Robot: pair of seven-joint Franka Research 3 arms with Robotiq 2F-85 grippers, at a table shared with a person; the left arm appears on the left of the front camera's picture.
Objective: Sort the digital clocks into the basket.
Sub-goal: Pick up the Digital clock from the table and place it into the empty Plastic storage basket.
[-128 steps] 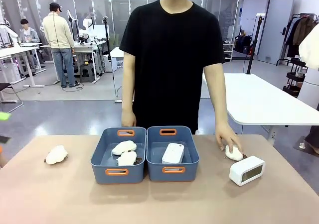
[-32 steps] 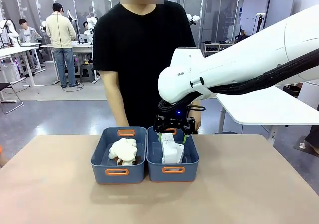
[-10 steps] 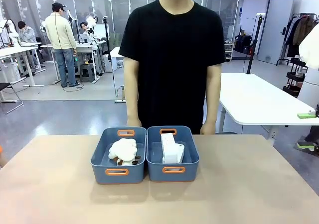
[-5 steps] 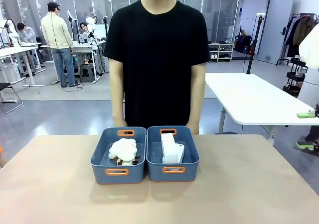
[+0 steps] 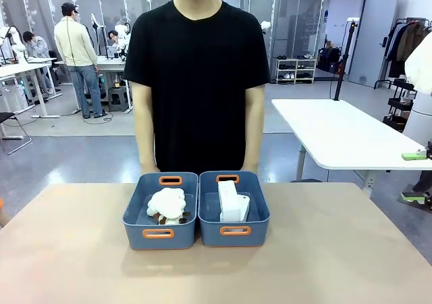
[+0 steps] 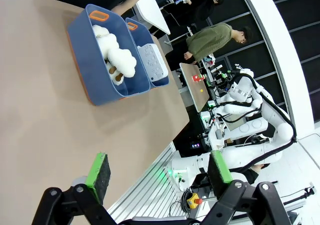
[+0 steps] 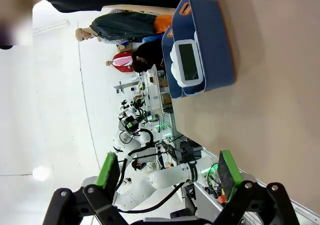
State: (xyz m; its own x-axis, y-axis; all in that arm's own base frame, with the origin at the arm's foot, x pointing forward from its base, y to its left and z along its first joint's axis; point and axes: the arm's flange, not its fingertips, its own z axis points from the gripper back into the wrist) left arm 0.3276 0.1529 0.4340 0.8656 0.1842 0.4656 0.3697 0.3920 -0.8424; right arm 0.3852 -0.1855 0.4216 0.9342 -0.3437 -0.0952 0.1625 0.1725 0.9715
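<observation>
- We see both digital clocks (image 5: pixel 233 200) sitting in the right-hand basket (image 5: pixel 234 233), one propped on edge against the other, so from where we stand the sorting looks done.
- In the right wrist view the upper clock shows its grey display face, leaning on its partner rather than lying flat; we judge a knock to the bin could tip it over, though the walls should keep it inside.
- Our left gripper (image 6: pixel 159 171) hangs spread wide with nothing between its green pads, well back from the bins and over the near table edge.
- Our right gripper (image 7: pixel 170 169) is likewise splayed and empty, off to the side of the bins.
- The risk we flag: any fresh reach toward the basket with fingers this wide could catch the rim or an orange handle slot and shove the bin along the table (image 5: pixel 351 250).
- The two bins stand touching, so a push on one would carry the other, the one holding the plush toys (image 5: pixel 169 205).
- The person (image 5: pixel 197 81) stands right behind the bins with hands hanging close to the far rims; we reckon a sweep of either arm across the middle could meet those hands.
- We see nothing else loose on the tabletop to sort.
</observation>
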